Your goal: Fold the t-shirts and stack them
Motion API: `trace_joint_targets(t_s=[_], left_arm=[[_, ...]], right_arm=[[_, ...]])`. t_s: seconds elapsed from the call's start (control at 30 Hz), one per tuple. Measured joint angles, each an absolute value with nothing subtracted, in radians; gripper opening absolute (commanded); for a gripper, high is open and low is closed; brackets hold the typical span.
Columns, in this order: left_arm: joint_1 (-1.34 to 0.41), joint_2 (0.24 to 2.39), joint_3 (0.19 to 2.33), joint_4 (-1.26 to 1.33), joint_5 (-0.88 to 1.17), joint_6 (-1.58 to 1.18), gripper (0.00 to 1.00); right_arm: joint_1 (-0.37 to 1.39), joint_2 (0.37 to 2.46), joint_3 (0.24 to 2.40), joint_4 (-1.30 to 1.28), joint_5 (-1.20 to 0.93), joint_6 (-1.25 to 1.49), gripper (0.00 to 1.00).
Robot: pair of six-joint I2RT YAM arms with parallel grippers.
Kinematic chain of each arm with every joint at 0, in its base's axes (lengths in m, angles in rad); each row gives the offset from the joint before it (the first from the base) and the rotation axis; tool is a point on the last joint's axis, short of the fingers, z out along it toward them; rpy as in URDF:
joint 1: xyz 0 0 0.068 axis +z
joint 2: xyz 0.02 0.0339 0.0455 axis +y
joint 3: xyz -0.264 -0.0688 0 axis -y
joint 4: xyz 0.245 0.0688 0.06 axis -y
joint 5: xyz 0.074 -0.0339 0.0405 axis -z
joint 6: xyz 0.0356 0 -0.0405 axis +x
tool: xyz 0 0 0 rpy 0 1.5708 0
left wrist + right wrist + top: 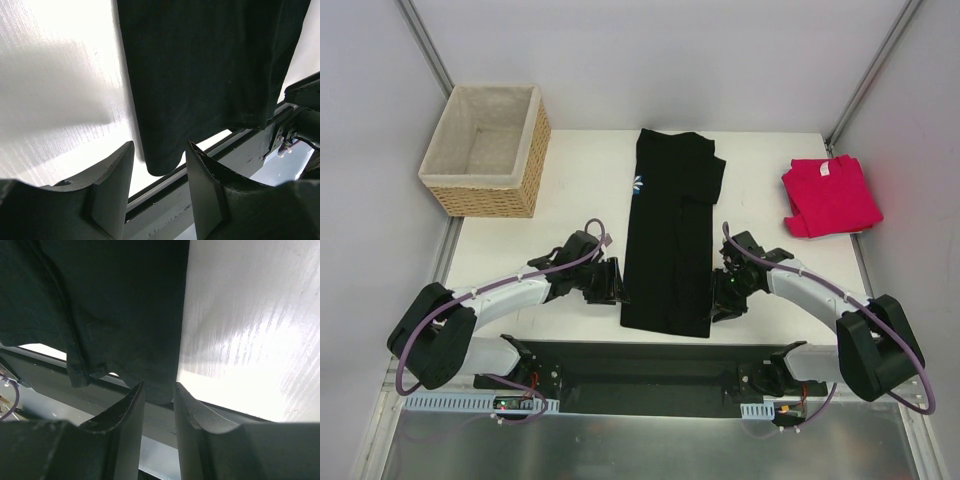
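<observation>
1. L side: left gripper is at the near-left corner of the black shirt. Jaws are abt half open and hold nothing. In the wrist view the corner hem sits just ahead of the fingertips, centred on the gap.
2. R side: right gripper is at the near-right corner. Jaws are narrower but have a clear gap, and the corner hangs in their mouth. Can't tell if the pads touch it.
3. Shirt is folded to a long strip running away from both jaws, between them.
4. Red shirt is folded, well beyond the R jaws and off to their outer side.
5. Surface is a white table w/ a black rail behind the jaws.
6. Basket is far beyond the L jaws, outer side, under pale walls w/ metal struts.
</observation>
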State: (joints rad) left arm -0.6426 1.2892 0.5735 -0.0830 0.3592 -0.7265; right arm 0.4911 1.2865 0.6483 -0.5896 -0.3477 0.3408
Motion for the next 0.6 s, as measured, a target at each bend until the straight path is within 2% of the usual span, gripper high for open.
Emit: trace_joint_targets(t_s=[0.6], left_arm=[[-0.643,1.332,0.574,-0.056,0.364,-0.736,0.45]], right_arm=[[0.511,1.29,0.657,-0.652,-0.308,0.352,0.33]])
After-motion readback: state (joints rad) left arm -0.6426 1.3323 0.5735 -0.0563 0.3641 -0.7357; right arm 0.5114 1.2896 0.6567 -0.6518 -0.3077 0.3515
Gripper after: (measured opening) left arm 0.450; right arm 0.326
